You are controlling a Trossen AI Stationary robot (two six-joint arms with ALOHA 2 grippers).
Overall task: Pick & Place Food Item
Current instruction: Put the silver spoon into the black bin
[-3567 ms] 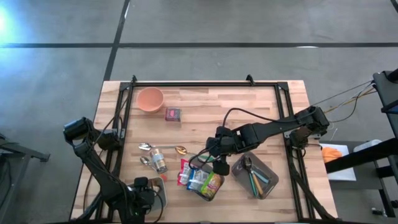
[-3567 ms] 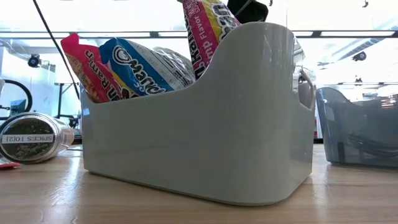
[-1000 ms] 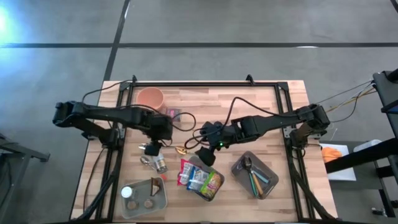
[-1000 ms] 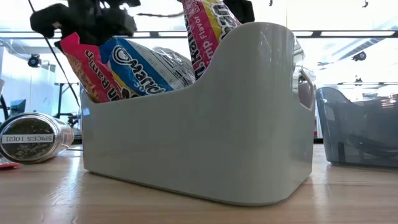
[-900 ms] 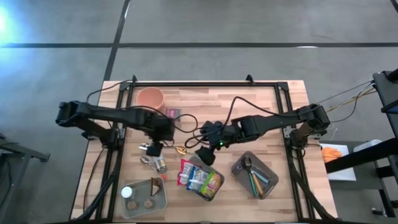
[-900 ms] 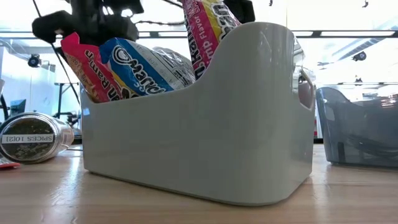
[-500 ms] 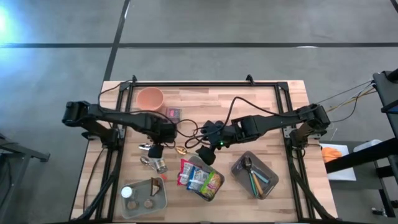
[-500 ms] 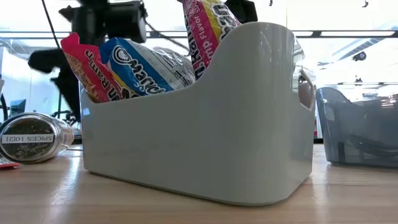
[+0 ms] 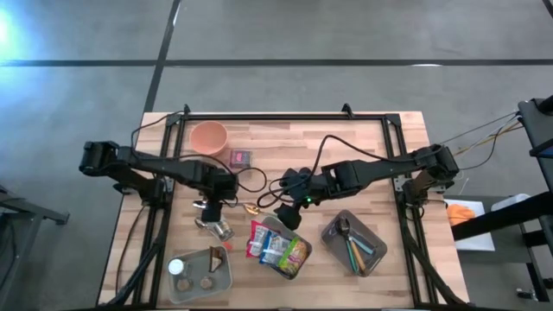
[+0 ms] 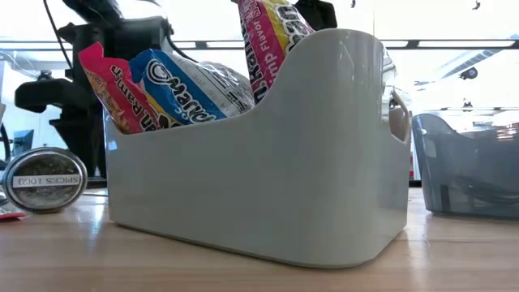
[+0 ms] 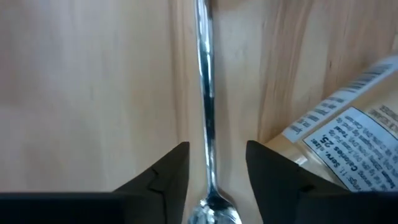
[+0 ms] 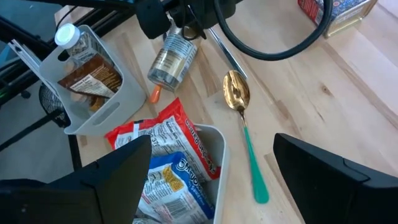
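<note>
My left gripper (image 9: 210, 211) points straight down over a silver spoon (image 11: 207, 124) that lies flat on the table. Its open fingers (image 11: 166, 180) stand on either side of the spoon's handle, close above the wood. A spice jar (image 9: 222, 227) lies on its side right beside them, its lid (image 10: 45, 180) facing the low camera. Snack packets (image 9: 278, 249) stand upright in a white bin (image 10: 268, 178). My right gripper (image 9: 285, 216) hangs open above the bin's far left corner, with nothing between its fingers. My left gripper's one finger (image 11: 273, 177) stands right at the spice jar's labelled side (image 11: 336, 137); whether it touches the jar I cannot tell. The spoon handle runs between the two fingers with a gap on each side.
A gold spoon with a green handle (image 12: 239, 99) lies near the bin. A grey tray (image 9: 200, 275) of packets sits at the near left, and a dark bin of utensils (image 9: 354, 244) at the near right. An orange bowl (image 9: 208, 136) and a red box (image 9: 240, 158) stand farther back.
My left gripper has moved across the table from the grey tray to over the silver spoon, away from the near edge. The spice jar has turned about on the table, so that its lid now faces the low camera squarely.
</note>
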